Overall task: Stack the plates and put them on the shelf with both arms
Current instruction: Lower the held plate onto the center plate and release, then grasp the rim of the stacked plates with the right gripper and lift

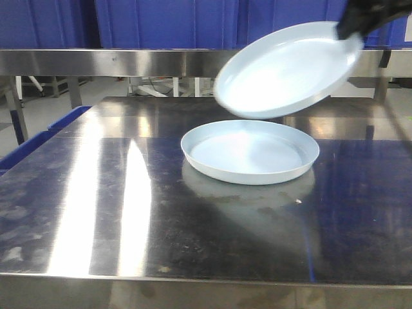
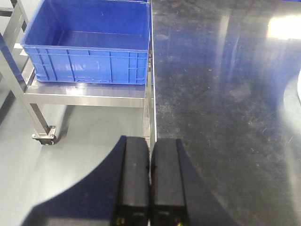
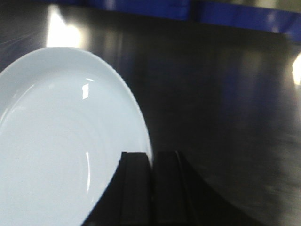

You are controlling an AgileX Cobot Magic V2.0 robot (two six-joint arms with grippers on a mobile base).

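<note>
One pale blue-white plate (image 1: 250,152) lies flat on the steel table. A second plate (image 1: 290,69) hangs tilted in the air above and behind it, held by its far right rim. My right gripper (image 1: 354,27) is shut on that rim; in the right wrist view the plate (image 3: 56,141) fills the left side and my right gripper (image 3: 151,157) pinches its edge. My left gripper (image 2: 151,143) is shut with nothing in it, hovering over the table's left edge. The shelf shows along the back.
A blue crate (image 2: 89,42) sits on a low steel cart left of the table (image 1: 96,212). A steel rail (image 1: 109,62) and blue bins (image 1: 161,22) run along the back.
</note>
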